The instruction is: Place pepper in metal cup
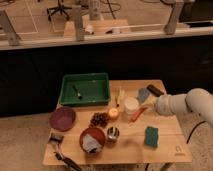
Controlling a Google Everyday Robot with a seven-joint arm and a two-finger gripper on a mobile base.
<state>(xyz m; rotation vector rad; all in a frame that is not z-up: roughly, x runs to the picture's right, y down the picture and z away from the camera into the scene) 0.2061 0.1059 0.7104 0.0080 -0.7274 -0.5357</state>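
Over the table (170,145), just right of the white cup (131,104), pepper (136,115) hung tilted from gripper (146,107), fingers clamped on its upper end. Carry step in hand. Metal cup (113,133) stood nearby, lower-left; next move probably calls for centring over its small mouth before release.

1. You see a dim, warm-lit scene; the table (167,145) is brighter than the dark wall (100,57) behind.
2. Everything looks soft and blurred.
3. The gripper (148,106), over the table's right side, fades into the pale arm (197,102).
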